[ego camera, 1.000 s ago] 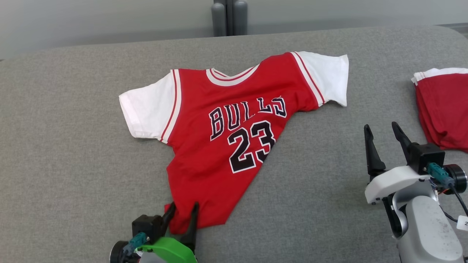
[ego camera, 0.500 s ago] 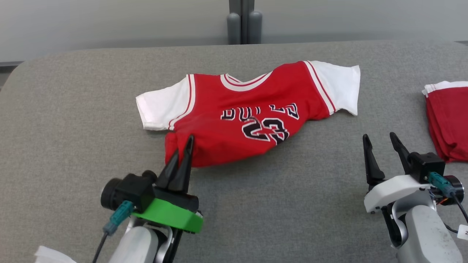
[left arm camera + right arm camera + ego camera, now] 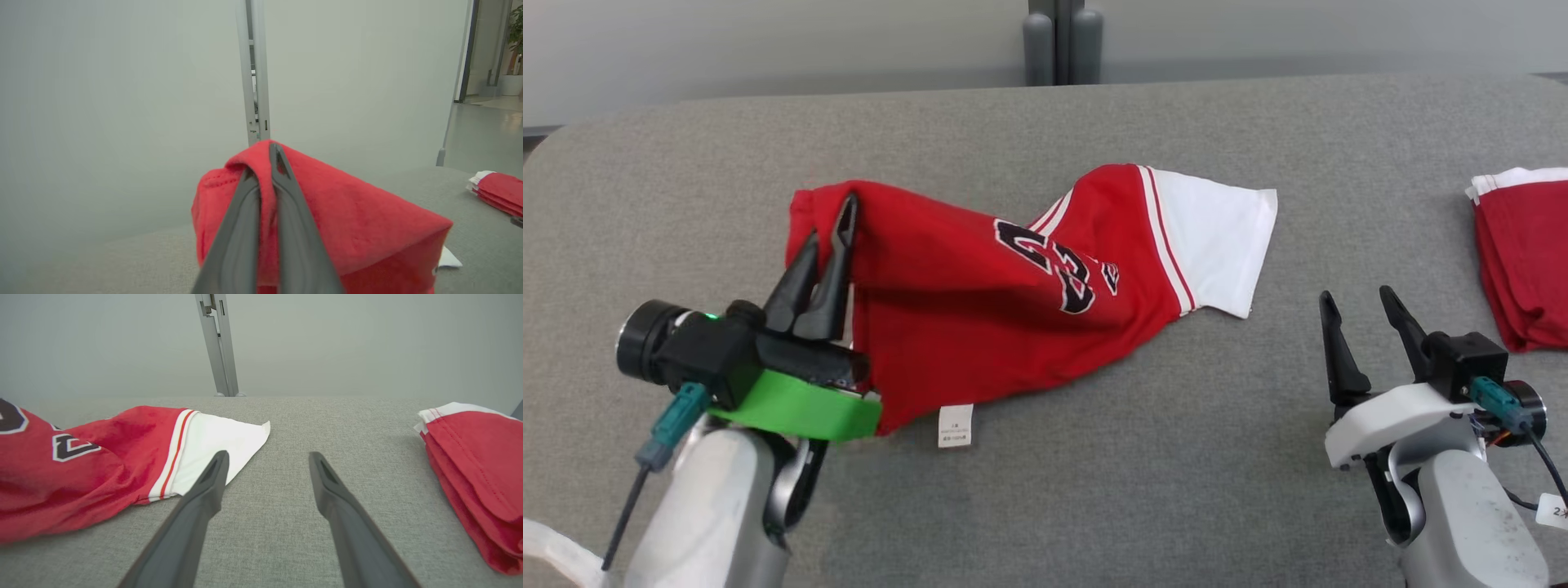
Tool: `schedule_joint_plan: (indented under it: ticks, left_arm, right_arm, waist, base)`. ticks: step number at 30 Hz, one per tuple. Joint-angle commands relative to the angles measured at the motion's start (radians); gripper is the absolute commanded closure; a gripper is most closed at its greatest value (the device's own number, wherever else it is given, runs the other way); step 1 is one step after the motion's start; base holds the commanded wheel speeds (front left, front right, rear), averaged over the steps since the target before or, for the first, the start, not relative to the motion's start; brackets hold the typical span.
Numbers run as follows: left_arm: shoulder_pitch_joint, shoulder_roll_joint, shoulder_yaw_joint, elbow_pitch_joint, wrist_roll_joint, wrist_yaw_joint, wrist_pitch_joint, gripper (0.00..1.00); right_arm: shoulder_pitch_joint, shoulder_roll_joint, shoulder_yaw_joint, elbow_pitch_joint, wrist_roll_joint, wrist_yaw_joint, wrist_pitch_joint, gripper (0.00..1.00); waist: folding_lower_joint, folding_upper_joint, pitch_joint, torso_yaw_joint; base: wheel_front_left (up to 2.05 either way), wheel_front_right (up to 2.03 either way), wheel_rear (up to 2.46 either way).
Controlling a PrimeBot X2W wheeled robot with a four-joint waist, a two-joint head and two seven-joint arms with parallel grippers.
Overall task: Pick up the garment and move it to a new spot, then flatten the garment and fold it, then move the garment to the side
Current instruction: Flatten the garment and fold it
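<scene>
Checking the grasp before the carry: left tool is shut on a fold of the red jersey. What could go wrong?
The left tool pinches only a thin fold of the jersey; the hanging weight may pull it free.
The white sleeve lies on the grey surface; dragging could bunch the cloth.
The folded red pile sits at the right; a carry that way may disturb it.

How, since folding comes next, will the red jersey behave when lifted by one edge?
Probably floppy: the jersey sags and creases from where the left gripper pinches it. Likely light: a thin pinch lifts that end. It may drag rather than rise whole, as its white sleeve lies on the grey surface.
</scene>
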Motion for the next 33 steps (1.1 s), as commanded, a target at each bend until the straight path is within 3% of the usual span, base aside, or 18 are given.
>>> schedule_joint_plan:
  ticks: [1,10,11,12,18,27,33]
  left_arm:
    - [-0.031,0.011,0.019,0.031,-0.008,-0.003,0.000,1.00]
    - [-0.190,0.073,0.139,0.376,0.007,-0.002,0.000,1.00]
    - [-0.204,0.078,0.152,0.419,0.011,-0.002,0.000,0.66]
    - [-0.217,0.077,0.163,0.472,0.016,-0.002,0.000,0.00]
    - [-0.265,0.029,0.234,0.595,0.030,-0.002,0.000,0.00]
    - [-0.104,-0.098,0.325,0.531,0.061,-0.002,0.000,0.00]
    - [0.011,-0.149,0.266,0.480,0.024,-0.002,0.000,0.00]
  right_arm:
    - [-0.013,-0.004,0.005,-0.005,0.009,-0.001,0.000,0.00]
    - [-0.075,-0.004,0.040,-0.028,0.007,-0.001,0.000,0.00]
    - [-0.081,-0.004,0.045,-0.031,0.008,-0.001,0.000,0.00]
    - [-0.084,-0.004,0.051,-0.031,0.010,-0.001,0.000,0.00]
    - [-0.097,-0.004,0.066,-0.028,0.020,-0.001,0.000,0.00]
    - [-0.072,-0.004,0.065,-0.014,0.027,-0.001,0.000,0.00]
    - [-0.047,-0.004,0.067,-0.006,0.033,-0.001,0.000,0.00]
  waist:
    - [0.0000,-0.0001,0.032,-0.020]
    - [0.0000,-0.0001,0.138,-0.057]
    - [0.0000,-0.0001,0.147,-0.060]
    - [0.0000,-0.0001,0.154,-0.063]
    - [0.0000,-0.0001,0.172,-0.067]
    - [0.0000,-0.0001,0.136,-0.048]
    - [0.0000,-0.0001,0.099,-0.038]
  base:
    - [0.00,0.00,0.00]
    - [0.00,0.00,0.00]
    - [0.00,0.00,0.00]
    - [0.00,0.00,0.00]
    - [0.00,0.00,0.00]
    - [0.00,0.00,0.00]
    - [0.00,0.00,0.00]
